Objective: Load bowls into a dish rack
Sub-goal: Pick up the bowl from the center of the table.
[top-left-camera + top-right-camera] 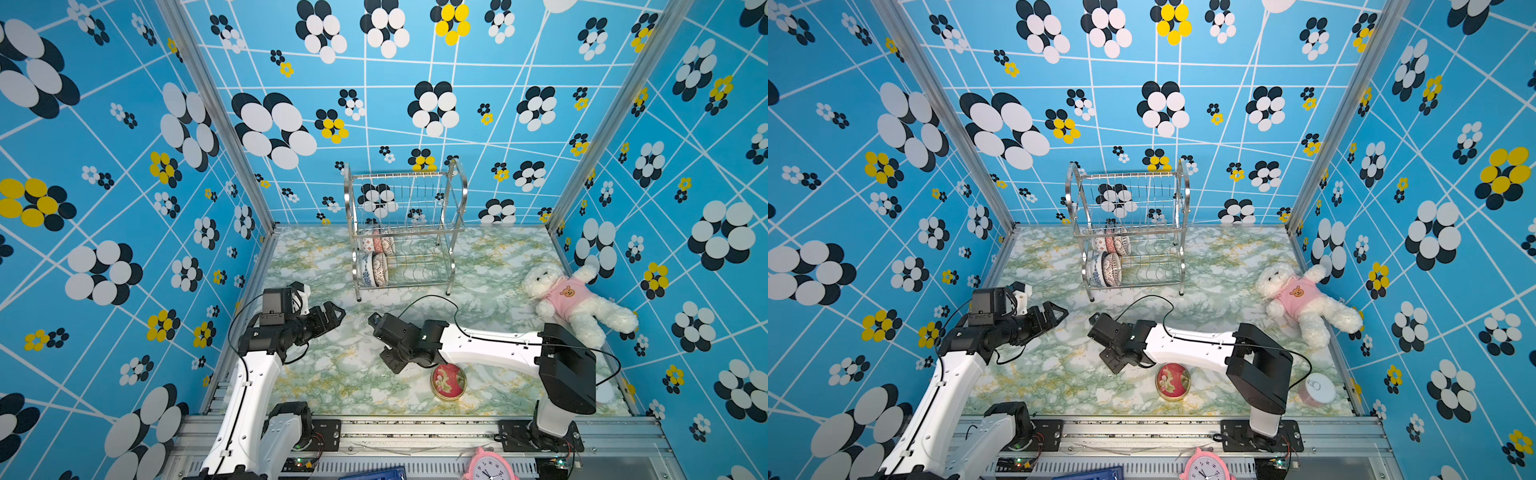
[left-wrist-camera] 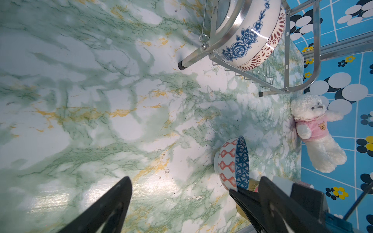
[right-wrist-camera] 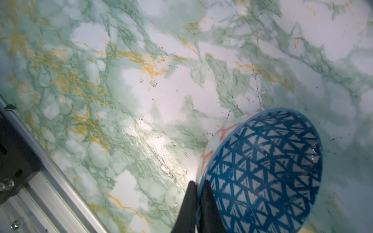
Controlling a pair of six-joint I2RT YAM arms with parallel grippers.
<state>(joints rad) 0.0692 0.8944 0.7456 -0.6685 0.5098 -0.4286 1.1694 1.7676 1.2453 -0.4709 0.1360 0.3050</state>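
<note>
Right gripper (image 3: 198, 182) pinches the rim of a blue-lined bowl (image 3: 262, 171) at the middle of the table (image 1: 332, 374), nearer than the dish rack (image 1: 399, 175); kept firmly on edge, it should slide into a free slot just right of the racked bowls (image 1: 376, 266), while the left gripper (image 1: 338, 312) hangs open.

No legible wording, brand or number is found anywhere in view. The pink alarm clock (image 1: 489, 466) shows a dial with dark numerals, too small to read. The plush toy's pink shirt (image 1: 566, 294) carries a yellow bear-face emblem, without lettering. A white lid (image 1: 1315, 387) bears a dark looping mark, not decipherable. The right arm (image 1: 424, 335) carries a small white mark, unreadable.
</note>
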